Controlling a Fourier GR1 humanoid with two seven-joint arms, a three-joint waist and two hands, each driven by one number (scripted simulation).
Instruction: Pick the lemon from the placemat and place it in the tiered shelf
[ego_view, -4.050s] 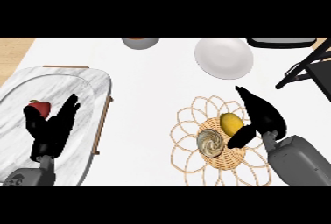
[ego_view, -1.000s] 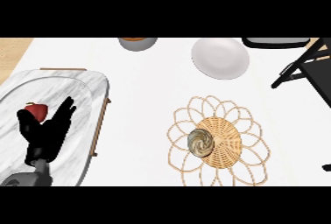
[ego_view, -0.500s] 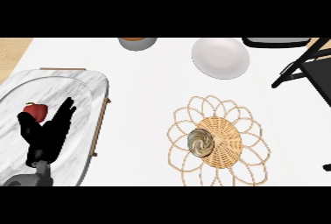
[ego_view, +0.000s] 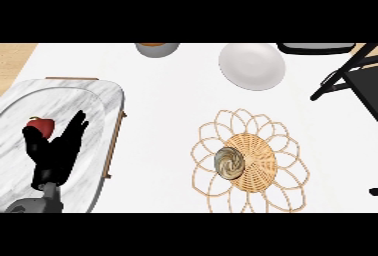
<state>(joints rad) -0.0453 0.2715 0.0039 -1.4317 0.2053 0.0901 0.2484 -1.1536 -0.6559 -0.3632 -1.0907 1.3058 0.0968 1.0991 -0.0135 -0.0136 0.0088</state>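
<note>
A: Where is the left hand (ego_view: 57, 150)?

B: Low at the view's left, over the marble tray (ego_view: 103, 100). Its fingers are straight and point up the view, holding nothing.

A: What lies next to it?

B: A small red object (ego_view: 41, 125) shows just past the thumb side, at the hand's upper left, on the marble. I cannot say whether the two touch.

A: And the placemat (ego_view: 247, 161)?

B: Well off to that hand's right, flat on the white worktop (ego_view: 162, 125). It is a woven round with looping petals at its rim. A grey swirled disc (ego_view: 229, 162) sits on its middle, a little to the side nearer the hand.

A: Is the lemon on it?

B: No lemon shows on the mat or anywhere else in the view.

A: The right hand?

B: Not in view. Only a small dark scrap touches the right edge, too little to name.

A: What stands farther up?

B: A white plate (ego_view: 253, 65) beyond the mat, and a grey bowl (ego_view: 156, 48) cut by the top edge, up and right of the hand. Black bars of the tiered shelf (ego_view: 347, 80) cross the upper right corner, far from the hand.
</note>
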